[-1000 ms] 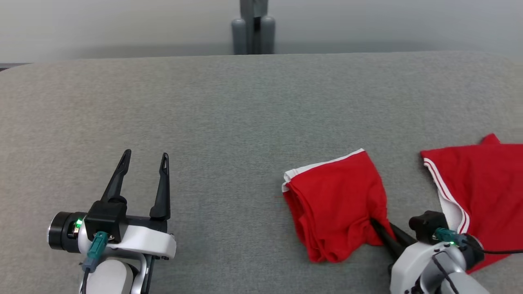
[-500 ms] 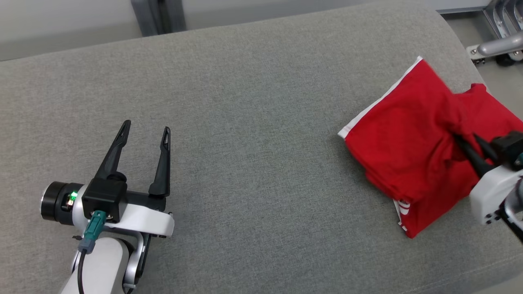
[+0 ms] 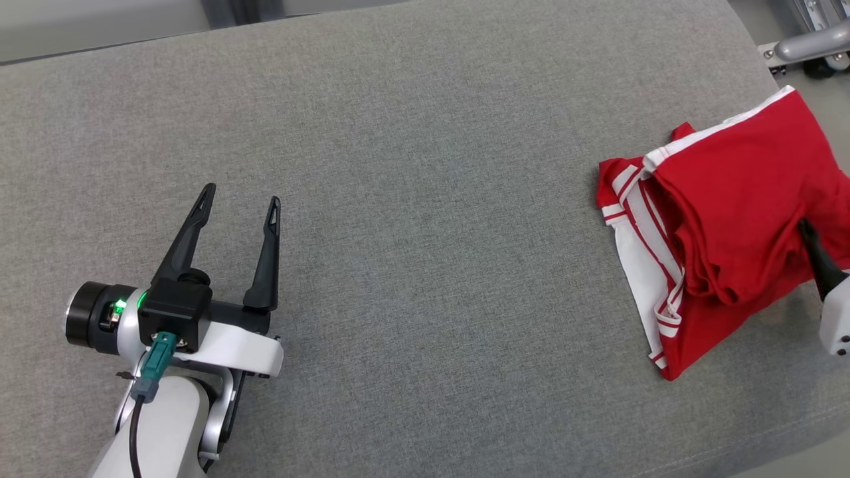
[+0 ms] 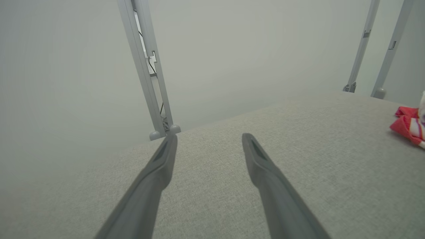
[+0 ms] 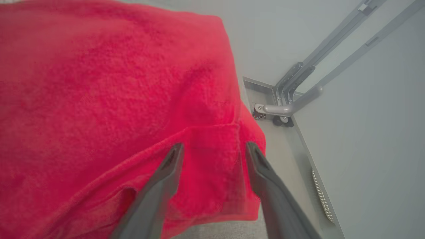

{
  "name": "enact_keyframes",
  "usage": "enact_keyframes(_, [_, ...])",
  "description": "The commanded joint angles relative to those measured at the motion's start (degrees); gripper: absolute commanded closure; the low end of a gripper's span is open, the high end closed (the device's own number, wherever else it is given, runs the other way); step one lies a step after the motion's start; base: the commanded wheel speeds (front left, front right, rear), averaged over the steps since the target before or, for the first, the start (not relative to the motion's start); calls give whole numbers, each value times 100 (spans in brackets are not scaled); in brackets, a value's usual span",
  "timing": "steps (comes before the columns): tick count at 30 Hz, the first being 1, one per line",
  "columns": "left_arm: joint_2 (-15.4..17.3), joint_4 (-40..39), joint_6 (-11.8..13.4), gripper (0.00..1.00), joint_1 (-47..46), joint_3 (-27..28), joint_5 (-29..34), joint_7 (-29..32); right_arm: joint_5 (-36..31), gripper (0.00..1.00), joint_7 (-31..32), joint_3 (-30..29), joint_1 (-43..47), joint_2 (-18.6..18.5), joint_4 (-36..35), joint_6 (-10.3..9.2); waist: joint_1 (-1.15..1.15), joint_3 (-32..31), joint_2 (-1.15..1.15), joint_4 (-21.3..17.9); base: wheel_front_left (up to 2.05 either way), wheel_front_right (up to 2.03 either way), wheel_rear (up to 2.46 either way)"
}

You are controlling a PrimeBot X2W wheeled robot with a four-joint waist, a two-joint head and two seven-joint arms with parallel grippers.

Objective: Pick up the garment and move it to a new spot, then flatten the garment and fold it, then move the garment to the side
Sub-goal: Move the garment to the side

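Observation:
The folded red garment (image 3: 737,199) with a white hem lies at the table's right end, resting on top of a second red piece with white stripes (image 3: 637,226). One dark finger (image 3: 820,262) of my right gripper pokes into the garment's near-right side. In the right wrist view my right gripper (image 5: 214,145) has its fingers spread apart, with loose red cloth (image 5: 99,83) lying between and under them. My left gripper (image 3: 242,195) stands open over bare table at the lower left, far from the garment, and its fingers (image 4: 162,166) hold nothing. A red corner (image 4: 406,124) peeks in at the left wrist view's right edge.
The grey padded table (image 3: 425,166) ends just right of the garment. Beyond that edge stands a metal frame on casters (image 3: 807,46). An upright grey post (image 4: 146,66) stands behind the table's far side.
The head camera has swung right. My right gripper carried the folded garment rightward onto the striped red piece, and its fingers have parted from a pinch. The left gripper moved too.

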Motion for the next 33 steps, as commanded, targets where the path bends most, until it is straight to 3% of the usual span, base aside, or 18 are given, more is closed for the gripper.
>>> enact_keyframes(1, [21,17,14,0,-101,14,-22,-22,-63,0,-88,-105,-26,16,71,-3,0,-28,0,7,0,0,0])
enact_keyframes(7, [17,40,102,0,90,95,-111,-74,-93,0,-24,-746,286,215,-22,-3,0,-310,0,29,0,0,0])
enact_keyframes(14, [-6,53,235,0,308,202,-225,-95,-364,0,-321,-1476,931,925,-1788,-2,0,-695,0,182,0,0,0])
enact_keyframes(21, [-11,104,378,0,503,323,-358,-72,-645,0,-207,-1419,1387,1913,-3076,-2,0,-1068,0,584,0,0,0])
enact_keyframes(26, [-31,101,456,0,654,457,-491,-99,-665,0,-306,-1216,1484,2304,-3188,-2,0,-1288,0,973,0,0,0])
enact_keyframes(33, [12,78,525,0,974,648,-580,-158,-596,0,-502,-999,1604,2528,-2913,-2,0,-1551,0,1311,0,0,0])
